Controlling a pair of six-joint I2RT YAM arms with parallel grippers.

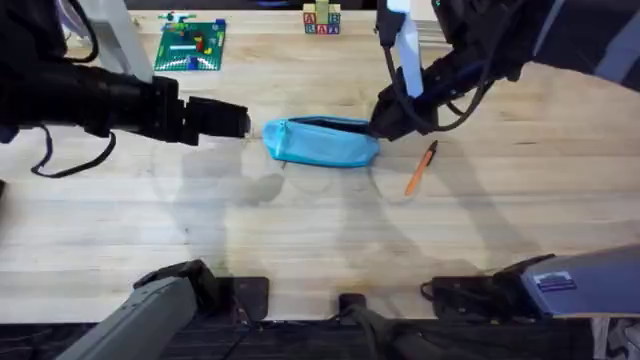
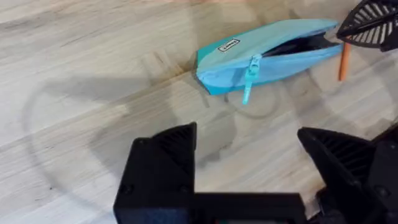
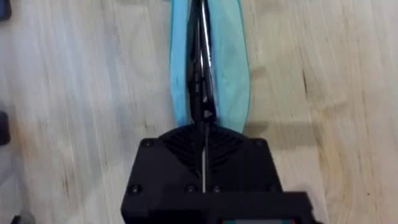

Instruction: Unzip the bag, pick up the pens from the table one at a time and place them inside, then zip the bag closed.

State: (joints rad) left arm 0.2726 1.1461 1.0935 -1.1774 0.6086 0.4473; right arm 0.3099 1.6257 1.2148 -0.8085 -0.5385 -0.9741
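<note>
On the table [image 1: 300, 240]: a light wood-grain top with pale plank seams; both arms reach in from opposite sides toward the middle.
Left gripper [image 1: 240, 121]: hovers just left of the pouch, not touching it; in its wrist view the two black fingers [image 2: 163, 158] stand spread wide with nothing between them.
Bag [image 1: 322, 141]: a light blue fabric pouch lying lengthwise near the table's centre, between the two grippers. Its zipper is drawn back, leaving a dark slit along most of its length; the pull tab [image 2: 249, 85] hangs near the end closest to the left gripper.
Right gripper [image 1: 385, 122]: rests at the pouch's right end; its wrist view shows the fingers [image 3: 180, 146] pressed together at the dark opening, between the two fabric sides.
Pen [image 1: 421, 167]: one slim orange pen with a black tip, lying on the wood just right of the pouch, tilted, untouched by either gripper.
Background: a green building-brick plate [image 1: 190, 45] and lettered blocks [image 1: 322, 20] sit at the far edge, well apart.
Progress, as a judgement: unzipping looks done or nearly done. Left to do: lift the pen, drop it through the opening, then zip shut. I cannot tell whether anything is already inside.
</note>
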